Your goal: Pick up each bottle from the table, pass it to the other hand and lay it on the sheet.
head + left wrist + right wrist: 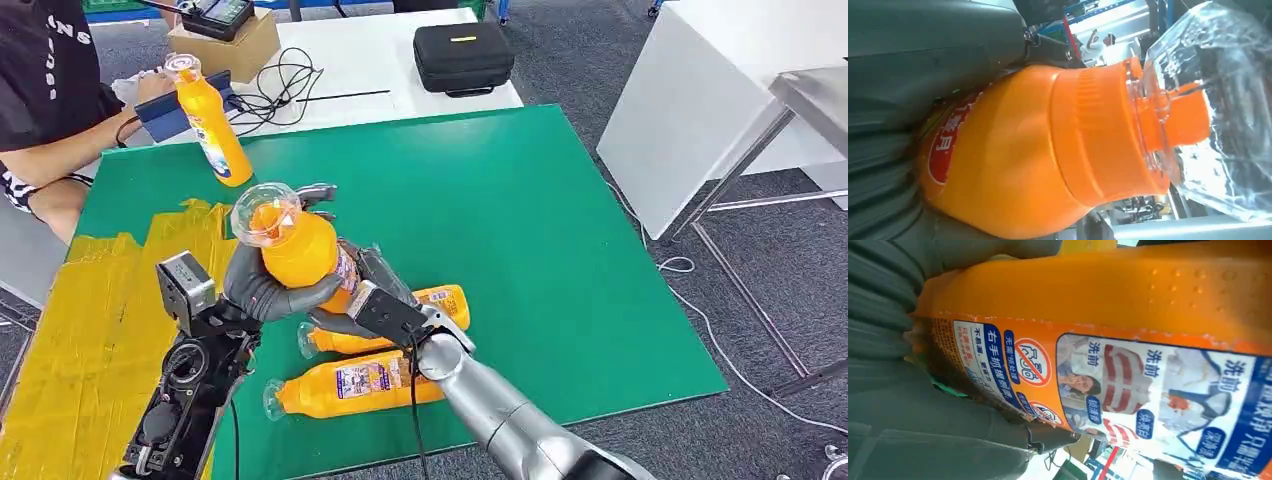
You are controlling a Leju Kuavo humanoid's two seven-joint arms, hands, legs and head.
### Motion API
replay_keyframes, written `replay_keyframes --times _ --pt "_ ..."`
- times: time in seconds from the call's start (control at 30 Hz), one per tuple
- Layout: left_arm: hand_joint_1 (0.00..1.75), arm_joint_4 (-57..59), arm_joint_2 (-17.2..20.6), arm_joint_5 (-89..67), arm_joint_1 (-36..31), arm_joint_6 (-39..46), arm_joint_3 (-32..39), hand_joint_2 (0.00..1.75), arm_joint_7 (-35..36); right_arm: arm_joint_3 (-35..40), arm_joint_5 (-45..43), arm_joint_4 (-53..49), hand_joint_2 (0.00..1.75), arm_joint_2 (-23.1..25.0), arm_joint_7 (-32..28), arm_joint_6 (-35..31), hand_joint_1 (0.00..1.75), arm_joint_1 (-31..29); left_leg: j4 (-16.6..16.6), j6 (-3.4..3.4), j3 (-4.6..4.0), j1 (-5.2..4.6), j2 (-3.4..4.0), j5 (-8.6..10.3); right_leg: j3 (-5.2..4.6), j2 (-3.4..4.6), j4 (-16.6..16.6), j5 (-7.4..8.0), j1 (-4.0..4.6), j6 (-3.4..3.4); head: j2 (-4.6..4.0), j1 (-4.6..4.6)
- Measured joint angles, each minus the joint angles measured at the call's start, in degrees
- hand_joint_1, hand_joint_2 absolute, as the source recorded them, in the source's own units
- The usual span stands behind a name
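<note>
Orange detergent bottle (296, 250) w/ clear cap held above green mat (560, 250), left hand (262, 288) wrapped round it, right hand (375, 300) gripping its lower part, two bottles (352, 385) lying below.

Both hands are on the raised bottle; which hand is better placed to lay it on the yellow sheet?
Left. The left hand wraps the bottle and is nearer the yellow sheet; the right hand reaches in from the right.

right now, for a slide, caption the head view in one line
Both hands, left hand and right hand, grip an orange bottle mid-handover above the green mat.
</note>
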Motion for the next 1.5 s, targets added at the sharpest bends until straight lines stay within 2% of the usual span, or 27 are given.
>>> replay_keyframes --times 0.47,0.5,0.53,0.57,0.97,1.03,1.17,1.33,1.43,1.5 --pt "1.75 0.0 0.1 0.4 0.2 0.5 0.0 1.75 -1.1 -0.1 0.4 -2.2 1.75 -1.0 0.0 -2.5 1.75 0.6 0.0 0.0 0.01 0.0 0.01 0.0 -0.02 0.01 0.0 0.0 0.0 0.0 0.0 -0.02" --pt "1.75 0.0 0.1 0.4 0.2 0.5 0.0 1.75 -1.2 -0.3 0.6 -2.8 1.75 -1.2 0.0 -2.8 1.45 0.8 0.0 0.0 0.01 0.0 0.01 0.0 -0.02 0.01 0.0 0.0 0.0 0.0 0.0 -0.02" --pt "1.75 0.0 0.1 0.4 0.2 0.5 -0.1 1.75 -1.3 -0.5 0.9 -3.4 1.75 -1.3 0.1 -3.1 0.24 1.0 0.0 0.0 0.01 0.0 0.01 0.0 -0.02 0.01 0.0 0.0 0.0 0.0 0.0 -0.02" --pt "1.75 0.0 0.1 0.4 0.2 0.5 -0.1 1.75 -1.4 -0.6 1.3 -4.1 1.75 -1.5 0.2 -3.4 0.0 1.4 0.0 0.0 0.01 0.0 0.01 0.0 -0.02 0.01 0.0 0.0 0.0 0.0 0.0 -0.02" --pt "1.75 -1.9 0.6 -1.3 0.6 3.3 2.6 1.75 -2.5 -4.4 8.3 -15.7 1.75 -4.5 1.0 -12.6 0.0 5.4 0.0 -0.01 0.0 0.0 0.0 0.0 -0.03 0.0 0.0 0.0 0.01 0.0 0.0 -0.04" --pt "1.75 -2.2 0.7 -5.1 0.7 7.5 3.7 1.75 -2.8 -5.2 10.3 -17.6 1.75 -5.2 1.1 -14.4 0.0 5.9 0.0 -0.01 0.0 0.0 0.03 0.0 -0.02 0.01 0.0 0.0 0.01 0.0 0.0 -0.02" --pt "1.75 -2.3 0.9 -19.0 0.7 23.4 7.8 1.75 -1.8 -6.6 15.6 -23.2 1.75 -6.9 2.4 -16.7 0.0 8.5 0.0 -0.02 0.02 0.0 0.03 0.0 -0.04 0.02 0.0 0.0 0.01 0.0 0.0 -0.02" --pt "1.75 -2.2 1.3 -23.7 0.6 27.8 10.7 1.75 -1.3 -7.4 16.9 -27.2 1.75 -7.9 2.9 -17.3 0.0 10.4 0.0 -0.02 -0.01 0.01 0.03 -0.01 -0.05 0.02 0.0 -0.01 0.01 0.0 0.0 -0.02" --pt "1.75 -0.9 1.6 -39.3 -0.3 39.0 11.6 1.75 2.3 -7.6 18.3 -29.1 1.75 -8.6 3.7 -19.2 0.0 11.2 0.0 -0.02 0.0 0.0 0.03 -0.01 -0.06 0.02 0.0 0.0 0.0 0.0 0.0 -0.02" --pt "1.75 1.1 2.3 -49.1 -1.8 41.0 11.9 1.75 4.9 -8.1 18.8 -30.4 1.75 -9.2 4.3 -20.2 0.0 11.6 0.0 -0.02 0.01 -0.01 -0.06 0.02 -0.05 -0.04 0.0 0.0 0.0 0.0 0.0 -0.02"
